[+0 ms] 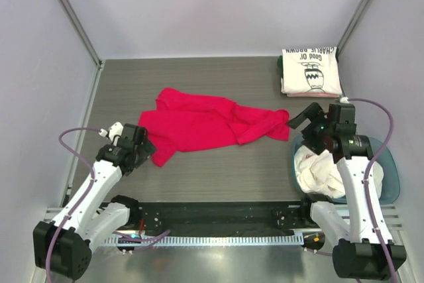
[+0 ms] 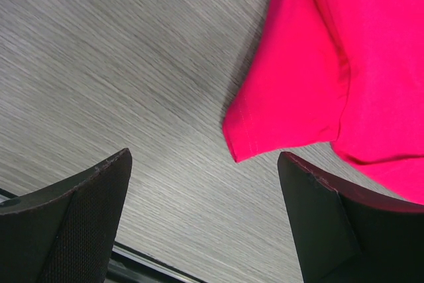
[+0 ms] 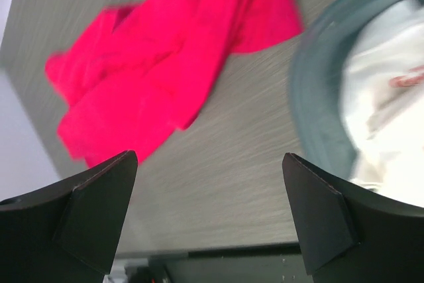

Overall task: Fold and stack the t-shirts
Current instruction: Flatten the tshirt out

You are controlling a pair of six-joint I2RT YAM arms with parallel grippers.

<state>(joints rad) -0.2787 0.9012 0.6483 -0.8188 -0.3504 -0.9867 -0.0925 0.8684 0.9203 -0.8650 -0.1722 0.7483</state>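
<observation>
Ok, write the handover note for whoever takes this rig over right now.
Left gripper: open, empty, low over the table by the near-left corner of the red t-shirt.
Right gripper: open, empty, raised between the red t-shirt and the tub.
Done: Charlie Brown t-shirt folded, on the pile at the far right corner.
Left: red t-shirt lies crumpled mid-table, unfolded; white t-shirts bunched in the tub, count unclear.

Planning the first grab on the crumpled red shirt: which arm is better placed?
Left. The left gripper hangs open at the near corner of the red shirt; the right gripper hovers off the cloth, by the tub.
</observation>
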